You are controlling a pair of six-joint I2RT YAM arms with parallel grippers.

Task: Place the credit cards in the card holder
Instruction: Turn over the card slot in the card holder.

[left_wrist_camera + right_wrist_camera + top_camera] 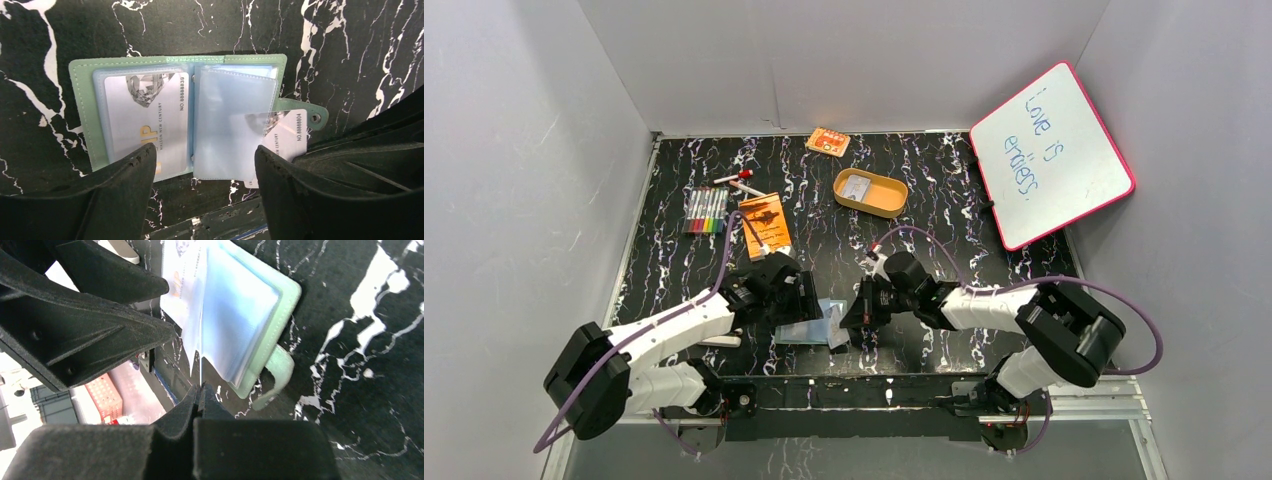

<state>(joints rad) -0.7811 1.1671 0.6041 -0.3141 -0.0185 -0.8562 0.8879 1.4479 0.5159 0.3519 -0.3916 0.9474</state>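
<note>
Open card holder [80, 100] at table [944, 200] near edge. L gripper [204, 152] released above it. R gripper [200, 390] clenched on 2nd card's edge. One credit card [145, 120] pocketed; 2nd card [290, 132] half hidden under leaf.

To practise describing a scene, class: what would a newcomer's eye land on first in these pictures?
The pink-framed whiteboard leans in the far right corner, bright against the black marbled table. Near the front edge the green card holder lies open with a pale credit card in one pocket; the shut right gripper pinches a second credit card, the left gripper is open above it.
</note>
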